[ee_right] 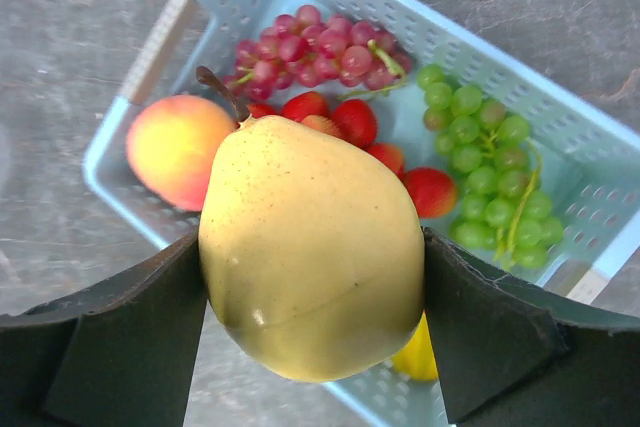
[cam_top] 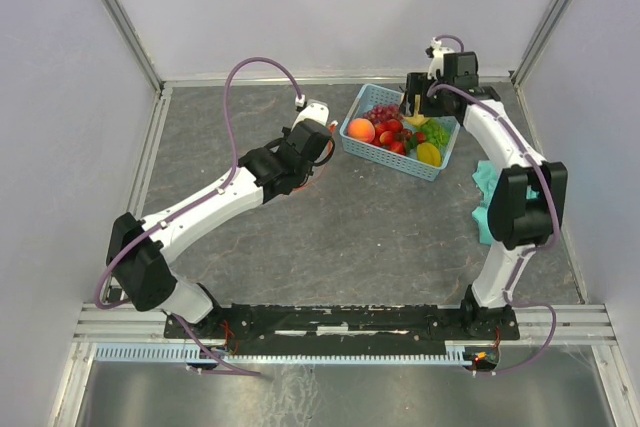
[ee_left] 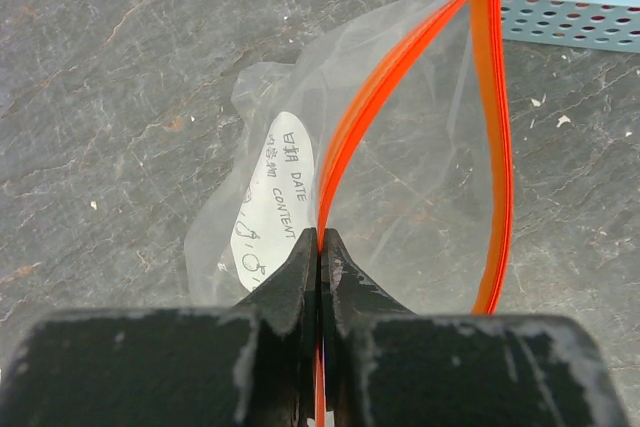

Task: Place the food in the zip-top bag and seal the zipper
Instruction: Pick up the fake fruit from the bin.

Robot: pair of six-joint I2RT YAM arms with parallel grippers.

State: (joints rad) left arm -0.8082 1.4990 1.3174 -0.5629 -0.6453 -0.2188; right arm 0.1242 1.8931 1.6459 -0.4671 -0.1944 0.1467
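Toward the far edge of the table (cam_top: 330, 247) the zipper (ee_left: 493, 127) of the open zip-top bag (ee_left: 280, 187) is pinched by the left gripper (ee_left: 320, 247) — to its right, a yellow pear (ee_right: 310, 237) is clasped by the right gripper (ee_right: 312, 287) above the blue basket (ee_right: 600, 147).

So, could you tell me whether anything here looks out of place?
Nothing stands out: the pear sits squarely in the right gripper over the basket, and the left gripper pinches the zipper of the open zip-top bag.
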